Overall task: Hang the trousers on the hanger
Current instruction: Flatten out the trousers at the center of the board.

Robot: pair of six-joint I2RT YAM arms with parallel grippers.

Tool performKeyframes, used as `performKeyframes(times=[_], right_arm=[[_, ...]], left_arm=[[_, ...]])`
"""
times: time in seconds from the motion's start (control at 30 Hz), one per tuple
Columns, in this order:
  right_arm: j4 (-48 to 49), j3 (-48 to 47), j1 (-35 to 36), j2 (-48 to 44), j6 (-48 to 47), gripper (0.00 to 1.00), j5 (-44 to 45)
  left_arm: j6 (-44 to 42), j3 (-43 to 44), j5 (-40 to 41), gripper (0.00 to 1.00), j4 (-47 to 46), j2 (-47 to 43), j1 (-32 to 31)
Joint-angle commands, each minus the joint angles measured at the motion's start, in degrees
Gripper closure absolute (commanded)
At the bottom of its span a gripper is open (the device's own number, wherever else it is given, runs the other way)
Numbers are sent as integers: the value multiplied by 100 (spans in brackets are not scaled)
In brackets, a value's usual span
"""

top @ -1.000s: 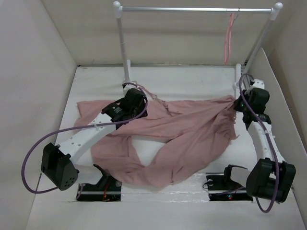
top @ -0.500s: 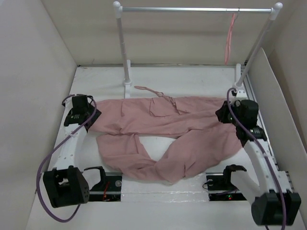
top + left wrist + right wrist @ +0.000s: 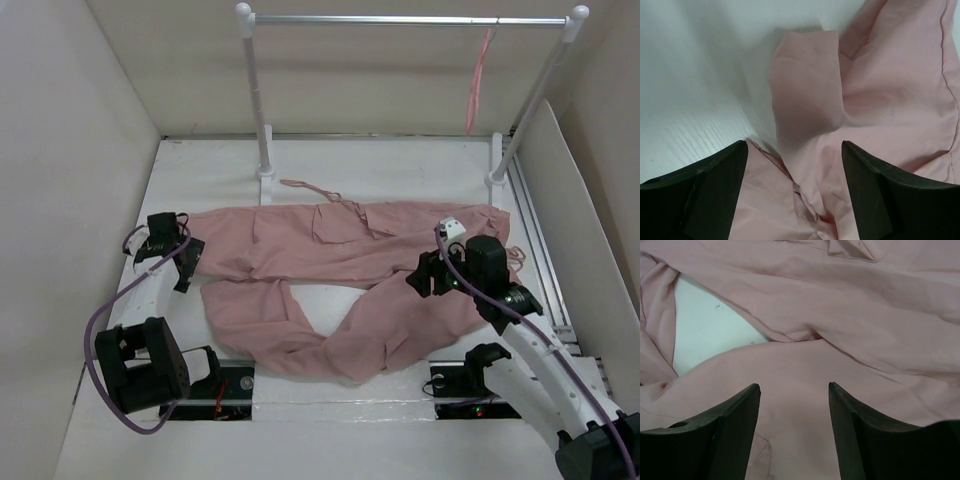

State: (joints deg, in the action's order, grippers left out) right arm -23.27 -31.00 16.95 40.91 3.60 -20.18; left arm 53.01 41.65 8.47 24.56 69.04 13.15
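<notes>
The dusty-pink trousers (image 3: 350, 240) lie spread across the white table (image 3: 380, 165), one leg stretched left to right, the other curled toward the near edge. The thin pink hanger (image 3: 478, 85) hangs from the rail at the back right, far from both arms. My left gripper (image 3: 192, 262) sits at the trousers' left end. In the left wrist view it (image 3: 794, 145) is open, with folded fabric (image 3: 810, 100) lying loose between the fingers. My right gripper (image 3: 425, 277) hovers over the right-hand leg. In the right wrist view it (image 3: 794, 386) is open above smooth fabric (image 3: 840, 300), gripping nothing.
A white-and-metal garment rail (image 3: 410, 19) spans the back on two posts (image 3: 262, 130). The trousers' drawstring (image 3: 310, 187) trails toward the left post. Pale walls close in the left, right and back. A patch of bare table (image 3: 705, 330) shows between the legs.
Both grippers have opened and let go of the trousers, which now lie flatter and stretched out. The right arm has come in leftward over the right-hand leg; the left has moved out to the left end.
</notes>
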Motion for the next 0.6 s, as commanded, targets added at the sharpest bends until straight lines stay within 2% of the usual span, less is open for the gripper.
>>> performKeyframes(times=[0.0,0.03,0.1,0.13,0.17,0.27,0.3,0.33,0.43,0.5,0.57], right_arm=[[-20,-134,159,-4,-193,37,84],[-29,-134,159,22,-210,37,215],[6,-90,159,119,-193,36,313],[128,-64,159,154,-193,36,331],[234,41,159,250,-184,36,296],[454,173,212,479,-210,36,217],[603,235,212,723,-219,35,234],[604,235,212,726,-219,33,252],[858,323,212,1006,-245,28,340],[990,314,212,1165,-289,24,401],[1061,271,212,1437,-289,24,393]], left_arm=[[630,-191,42,28,-231,-13,12],[683,-262,-11,31,-423,-4,12],[754,-341,-47,48,-583,13,12],[685,-350,-99,66,-818,-4,12],[667,-324,-143,100,-864,-74,12],[351,331,-92,100,-787,-310,-145],[132,805,370,100,-586,-442,-346],[130,810,375,100,-488,-444,-348],[-361,1722,708,100,-58,-549,-716],[-590,2021,770,100,162,-601,-962],[-774,1779,657,100,190,-759,-1103]])
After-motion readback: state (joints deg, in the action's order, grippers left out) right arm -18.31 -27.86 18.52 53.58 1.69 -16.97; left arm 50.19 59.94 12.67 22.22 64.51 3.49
